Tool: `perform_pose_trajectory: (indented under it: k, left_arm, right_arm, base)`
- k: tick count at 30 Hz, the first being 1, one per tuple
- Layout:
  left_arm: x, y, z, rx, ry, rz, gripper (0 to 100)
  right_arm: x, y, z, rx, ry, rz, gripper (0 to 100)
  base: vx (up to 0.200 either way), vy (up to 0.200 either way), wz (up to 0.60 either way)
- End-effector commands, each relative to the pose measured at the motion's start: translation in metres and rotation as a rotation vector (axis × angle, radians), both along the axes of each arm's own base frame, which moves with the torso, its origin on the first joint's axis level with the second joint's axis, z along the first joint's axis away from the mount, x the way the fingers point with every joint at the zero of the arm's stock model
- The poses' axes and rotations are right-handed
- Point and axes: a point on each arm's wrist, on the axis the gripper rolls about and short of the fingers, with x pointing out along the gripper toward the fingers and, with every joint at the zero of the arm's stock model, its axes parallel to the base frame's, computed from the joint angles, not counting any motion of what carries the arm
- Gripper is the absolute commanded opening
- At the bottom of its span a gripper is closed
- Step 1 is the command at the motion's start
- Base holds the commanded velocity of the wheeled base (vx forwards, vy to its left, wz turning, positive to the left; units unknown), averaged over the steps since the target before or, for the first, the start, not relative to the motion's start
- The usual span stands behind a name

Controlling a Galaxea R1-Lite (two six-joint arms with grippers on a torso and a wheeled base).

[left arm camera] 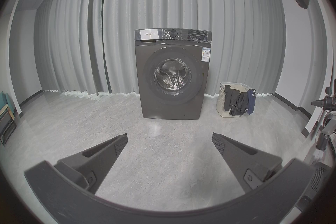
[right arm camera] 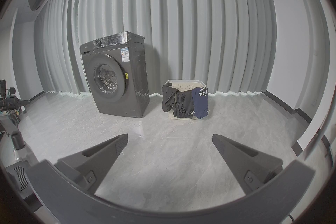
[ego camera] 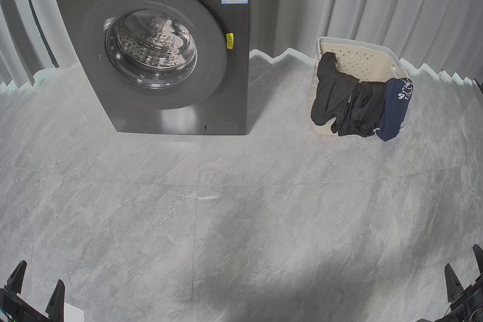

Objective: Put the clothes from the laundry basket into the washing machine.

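We judge clothes (ego camera: pixel 352 106) soft, light, floppy; best pinch on fold draped over laundry basket (ego camera: pixel 359 59) near rim. Both jaws wide, empty.

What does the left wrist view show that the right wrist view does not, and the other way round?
Left wrist view: the left gripper, open, and the washing machine seen straight from the front. Right wrist view: the right gripper, open, and the machine's side panel. Both: the laundry basket with dark clothes hung over its front rim.
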Motion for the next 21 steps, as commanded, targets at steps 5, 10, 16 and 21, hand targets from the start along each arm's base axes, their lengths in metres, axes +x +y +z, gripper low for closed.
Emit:
perform_pose_trajectory:
  k: [5, 10, 16, 21]
  left_arm:
    - [0.0000, 0.0000, -0.0047, -0.003, 0.000, 0.001, 100]
    - [0.0001, 0.0000, -0.0053, -0.003, 0.003, 0.002, 100]
    - [0.0000, -0.0001, -0.0047, 0.005, 0.000, -0.001, 100]
    - [0.0000, -0.0001, -0.0047, 0.005, 0.000, -0.001, 100]
  right_arm:
    - [0.0010, 0.0000, -0.0046, -0.001, 0.014, 0.000, 100]
    - [0.0010, 0.0000, -0.0046, -0.003, 0.014, 0.002, 100]
    - [0.0010, 0.0001, -0.0047, -0.006, 0.015, 0.008, 100]
    - [0.0010, 0.0002, -0.0049, -0.008, 0.017, 0.009, 100]
  base:
    - [0.200, 0.000, 0.00]
    - [0.200, 0.000, 0.00]
    - [0.167, 0.000, 0.00]
    - [0.000, 0.000, -0.12]
